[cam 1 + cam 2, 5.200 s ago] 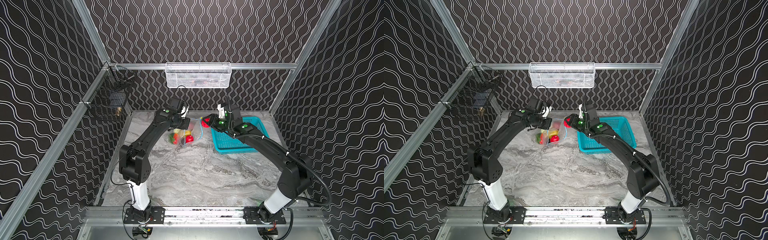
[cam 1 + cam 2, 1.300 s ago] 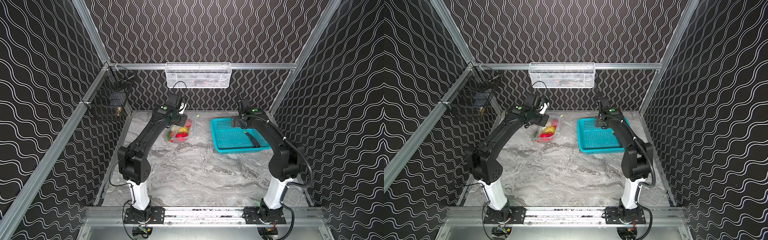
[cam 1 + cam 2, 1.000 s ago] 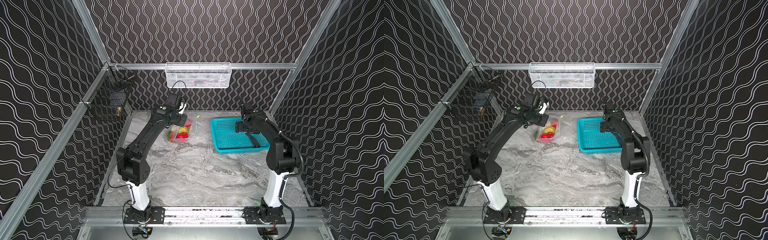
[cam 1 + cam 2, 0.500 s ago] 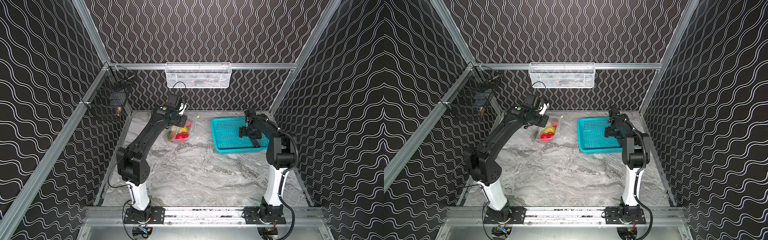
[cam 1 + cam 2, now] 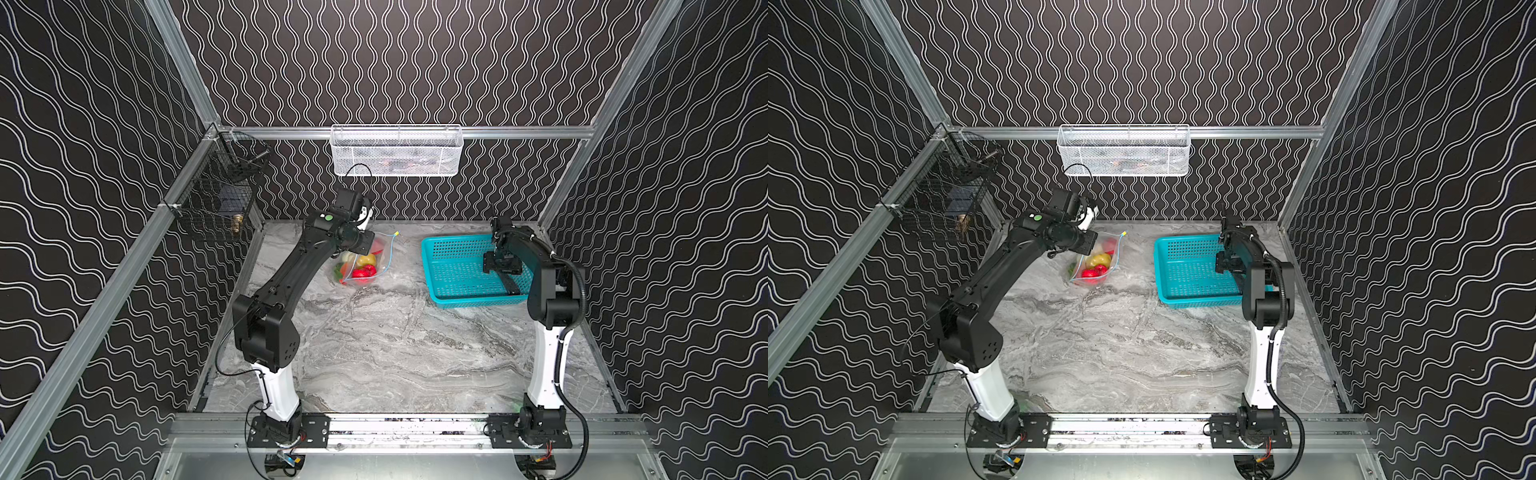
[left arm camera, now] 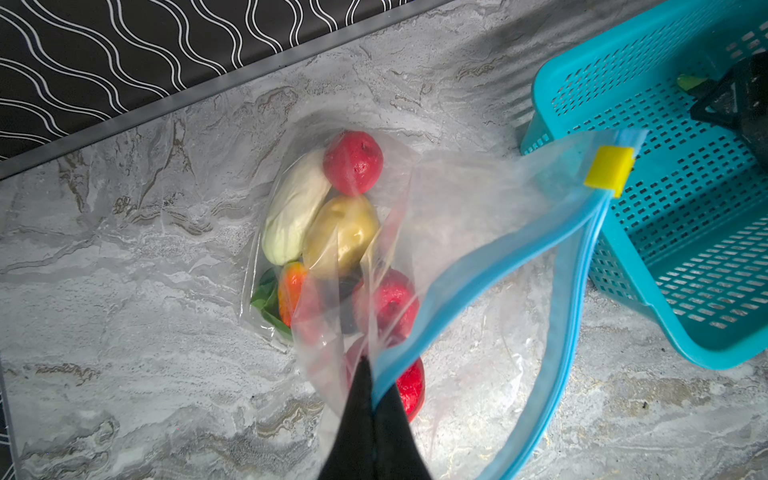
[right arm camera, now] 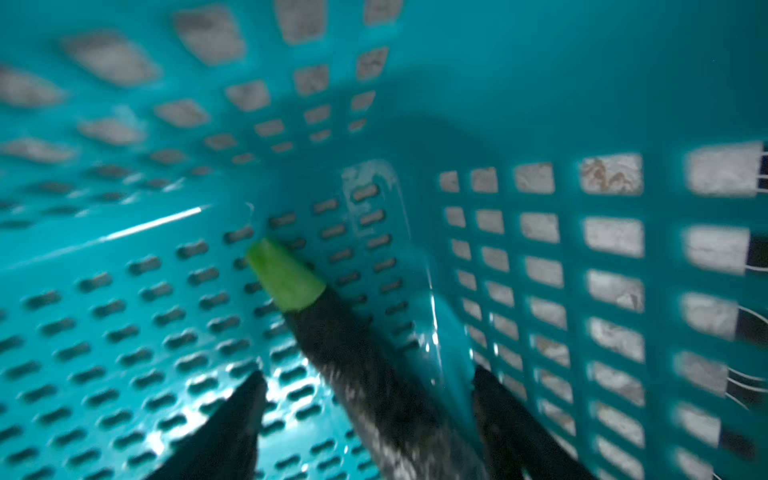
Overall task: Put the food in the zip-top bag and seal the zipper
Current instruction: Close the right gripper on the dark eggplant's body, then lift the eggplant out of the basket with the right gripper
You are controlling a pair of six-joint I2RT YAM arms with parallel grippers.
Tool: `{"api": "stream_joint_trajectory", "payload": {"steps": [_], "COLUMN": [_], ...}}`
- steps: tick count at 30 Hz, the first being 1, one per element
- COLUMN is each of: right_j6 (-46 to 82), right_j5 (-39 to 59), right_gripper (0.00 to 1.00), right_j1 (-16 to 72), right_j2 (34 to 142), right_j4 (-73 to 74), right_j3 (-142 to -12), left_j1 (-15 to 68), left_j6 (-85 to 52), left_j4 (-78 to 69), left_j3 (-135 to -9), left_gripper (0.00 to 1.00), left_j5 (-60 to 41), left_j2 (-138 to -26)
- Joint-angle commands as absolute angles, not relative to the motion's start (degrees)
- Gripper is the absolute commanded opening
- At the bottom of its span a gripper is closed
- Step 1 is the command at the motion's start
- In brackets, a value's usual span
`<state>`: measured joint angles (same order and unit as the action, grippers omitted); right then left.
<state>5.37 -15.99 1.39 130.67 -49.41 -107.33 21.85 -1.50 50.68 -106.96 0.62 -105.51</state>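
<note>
The zip-top bag (image 6: 457, 199) lies on the marble table with its mouth held up and gaping. My left gripper (image 6: 371, 365) is shut on the bag's rim at the light-blue zipper (image 6: 498, 245); the yellow slider (image 6: 610, 169) sits at the far end. Inside the bag lie food pieces: red fruits (image 6: 353, 164), a white oblong one (image 6: 295, 208), a yellow one (image 6: 340, 232) and an orange-red one (image 6: 291, 291). My right gripper (image 7: 369, 370) is down in the teal basket (image 5: 478, 301), open, its fingers on either side of a long dark food piece (image 7: 332, 324) with a green tip.
The teal basket's perforated wall (image 7: 540, 249) stands close beside my right gripper. A white wire basket (image 5: 397, 151) hangs on the back wall and a black wire cage (image 5: 216, 199) on the left rail. Patterned walls enclose the table.
The right gripper, which carried a red fruit to the bag earlier, has gone down into the basket's right side, and its jaws are narrowing around the dark piece. The left gripper has kept its hold.
</note>
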Motion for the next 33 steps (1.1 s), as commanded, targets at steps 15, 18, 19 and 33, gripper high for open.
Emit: {"api": "stream_joint_trajectory", "payload": {"steps": [15, 18, 19, 33], "right_j6": [6.0, 6.6, 7.1, 14.2], "right_j5": [-11.0, -10.4, -10.2, -6.2], "right_gripper": [0.3, 0.25, 0.24, 0.16], "right_j1": [1.2, 1.2, 1.2, 1.4], "right_j2": [131.4, 130.5, 130.1, 116.0], "right_j4": [-50.2, -50.2, -50.6, -43.0], "right_j3": [-108.9, -109.1, -109.2, -99.6], "left_j1": [21.7, 21.8, 21.8, 21.9], "left_j6": [-2.6, -2.6, -2.7, -3.7], "left_j4": [50.8, 50.7, 50.7, 51.5], "left_j3": [-107.9, -107.8, -107.8, -109.2], "left_gripper": [0.0, 0.0, 0.0, 0.0], "left_j5": [0.1, 0.2, 0.2, -1.0], "left_j2": [-106.0, -105.9, -105.9, -107.6]}}
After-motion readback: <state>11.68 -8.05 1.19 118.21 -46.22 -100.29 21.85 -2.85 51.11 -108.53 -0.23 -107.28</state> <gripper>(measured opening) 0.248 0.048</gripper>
